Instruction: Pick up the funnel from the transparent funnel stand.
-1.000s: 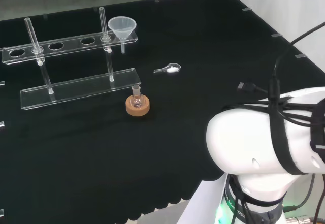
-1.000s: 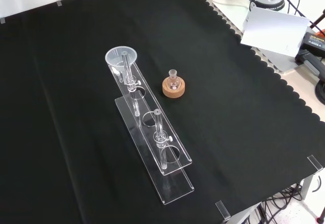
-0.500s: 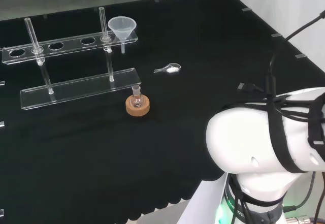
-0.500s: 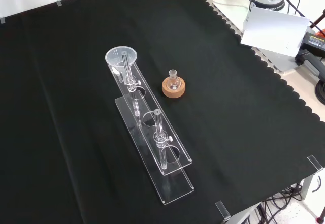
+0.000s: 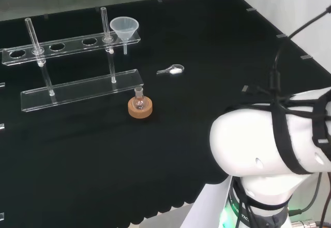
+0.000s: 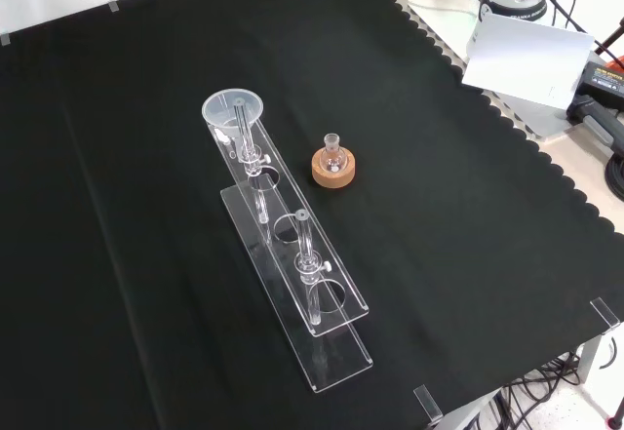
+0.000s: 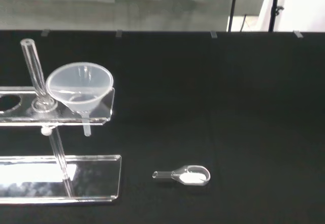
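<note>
A clear funnel [image 5: 124, 28] sits in the end hole of the transparent funnel stand [image 5: 72, 45], at the stand's right end in the head view. In the front view the funnel [image 6: 232, 110] is at the far end of the stand [image 6: 341, 362]. The wrist view looks at the funnel [image 7: 79, 84] from some way off; its stem hangs below the stand's upper shelf [image 7: 101, 113]. Two upright glass rods carry the shelf, and one rod [image 7: 31, 66] rises right beside the funnel. Nothing touches the funnel.
A small flask on a cork ring [image 5: 140, 107] stands just in front of the stand's base. A little glass scoop with white powder [image 5: 172, 70] lies to the right of the stand. The arm's white link [image 5: 269, 150] is at the head view's lower right.
The funnel, stand, flask and scoop have not moved. The arm's link and its cables at the head view's right have shifted slightly.
</note>
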`<move>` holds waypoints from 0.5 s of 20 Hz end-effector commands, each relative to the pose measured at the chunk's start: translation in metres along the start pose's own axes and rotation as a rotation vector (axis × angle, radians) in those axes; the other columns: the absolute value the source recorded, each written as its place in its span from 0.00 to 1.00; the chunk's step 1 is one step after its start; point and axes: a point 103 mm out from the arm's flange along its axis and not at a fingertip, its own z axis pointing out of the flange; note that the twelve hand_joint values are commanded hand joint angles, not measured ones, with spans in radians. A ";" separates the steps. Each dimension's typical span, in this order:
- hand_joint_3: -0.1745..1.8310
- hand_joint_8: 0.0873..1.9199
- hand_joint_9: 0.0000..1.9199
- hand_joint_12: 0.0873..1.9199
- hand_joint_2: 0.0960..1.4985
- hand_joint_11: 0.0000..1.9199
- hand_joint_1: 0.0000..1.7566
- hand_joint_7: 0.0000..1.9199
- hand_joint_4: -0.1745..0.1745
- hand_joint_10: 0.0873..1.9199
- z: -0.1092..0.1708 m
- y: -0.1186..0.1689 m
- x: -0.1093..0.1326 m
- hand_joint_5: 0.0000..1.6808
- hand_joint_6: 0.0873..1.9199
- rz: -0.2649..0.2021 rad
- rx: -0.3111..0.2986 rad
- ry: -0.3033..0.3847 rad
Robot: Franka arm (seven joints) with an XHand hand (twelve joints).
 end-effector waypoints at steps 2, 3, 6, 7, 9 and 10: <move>0.30 0.17 0.07 0.70 0.77 0.02 0.00 0.00 0.57 0.31 0.014 0.044 -0.005 0.14 0.00 0.017 0.044 -0.061; 0.30 0.17 0.07 0.70 0.77 0.02 0.00 0.00 0.57 0.31 0.014 0.049 -0.001 0.14 0.00 0.015 0.041 -0.085; 0.30 0.17 0.07 0.70 0.77 0.02 0.00 0.00 0.57 0.31 0.018 0.072 0.016 0.14 0.00 0.020 0.063 -0.156; 0.30 0.17 0.07 0.70 0.77 0.02 0.00 0.00 0.56 0.31 0.021 0.080 0.023 0.14 0.00 0.018 0.064 -0.166; 0.29 0.17 0.08 0.70 0.77 0.02 0.00 0.00 0.56 0.31 0.029 0.093 0.038 0.14 0.00 0.015 0.083 -0.184; 0.29 0.18 0.08 0.71 0.77 0.02 0.00 0.01 0.56 0.31 0.033 0.098 0.044 0.14 0.00 0.012 0.091 -0.192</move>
